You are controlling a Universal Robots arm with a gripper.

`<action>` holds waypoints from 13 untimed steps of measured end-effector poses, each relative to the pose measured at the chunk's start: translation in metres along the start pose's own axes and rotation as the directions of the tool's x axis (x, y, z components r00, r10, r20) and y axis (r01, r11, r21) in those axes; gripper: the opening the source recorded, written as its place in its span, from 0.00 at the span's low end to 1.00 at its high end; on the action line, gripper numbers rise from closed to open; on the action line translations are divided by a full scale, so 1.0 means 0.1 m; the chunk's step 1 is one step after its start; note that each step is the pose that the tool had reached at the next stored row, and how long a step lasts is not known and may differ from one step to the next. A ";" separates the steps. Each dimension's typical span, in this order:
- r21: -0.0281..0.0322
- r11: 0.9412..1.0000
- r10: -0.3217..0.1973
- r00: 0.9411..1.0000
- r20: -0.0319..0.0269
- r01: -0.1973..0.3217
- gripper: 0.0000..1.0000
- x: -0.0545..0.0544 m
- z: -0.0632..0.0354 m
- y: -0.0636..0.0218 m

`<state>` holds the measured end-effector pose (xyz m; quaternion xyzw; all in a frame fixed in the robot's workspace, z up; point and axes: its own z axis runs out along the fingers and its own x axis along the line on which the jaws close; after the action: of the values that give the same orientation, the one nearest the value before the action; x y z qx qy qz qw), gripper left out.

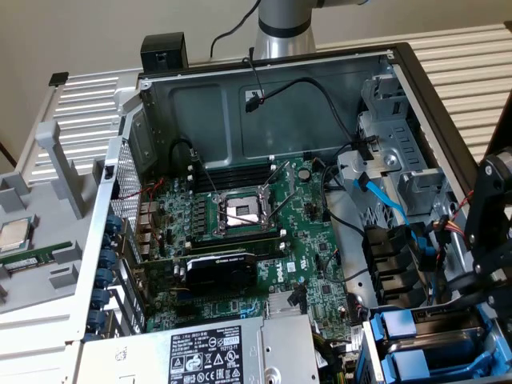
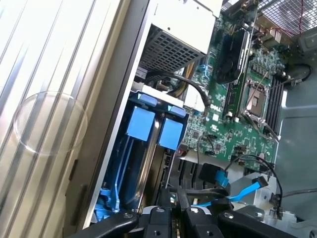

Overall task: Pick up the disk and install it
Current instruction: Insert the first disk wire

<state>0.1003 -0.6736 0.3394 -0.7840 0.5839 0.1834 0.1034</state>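
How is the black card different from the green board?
The black card is small and narrow; the green board is wide and spreads across the case. The black card has a plain dark cover; the green board is dotted with tiny parts. The black card sits on the green board. Both are inside the open case.

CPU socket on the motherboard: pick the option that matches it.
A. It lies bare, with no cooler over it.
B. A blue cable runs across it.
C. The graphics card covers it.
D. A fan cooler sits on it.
A: the CPU socket lies uncovered on the motherboard; the blue cable runs off to the exterior view's right, and the graphics card sits beside the socket, not over it.
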 end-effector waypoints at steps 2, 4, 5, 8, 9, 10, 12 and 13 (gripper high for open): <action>-0.004 1.000 0.003 1.000 -0.017 -0.003 0.17 -0.03 0.007 0.000; -0.006 1.000 0.005 1.000 -0.031 -0.005 0.17 -0.07 0.010 -0.002; -0.007 1.000 0.005 0.999 -0.038 -0.006 0.17 -0.09 0.011 -0.003; -0.009 1.000 0.007 0.998 -0.059 -0.008 0.17 -0.15 0.015 -0.010; -0.010 1.000 0.008 0.998 -0.067 -0.009 0.17 -0.17 0.018 -0.011; -0.012 1.000 0.009 0.997 -0.076 -0.010 0.17 -0.19 0.023 -0.012; -0.015 1.000 0.011 0.995 -0.095 -0.013 0.17 -0.22 0.031 -0.014; -0.016 1.000 0.013 0.994 -0.104 -0.014 0.17 -0.24 0.035 -0.016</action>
<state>0.0952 -0.6511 0.3458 -0.7894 0.5923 0.1477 0.0650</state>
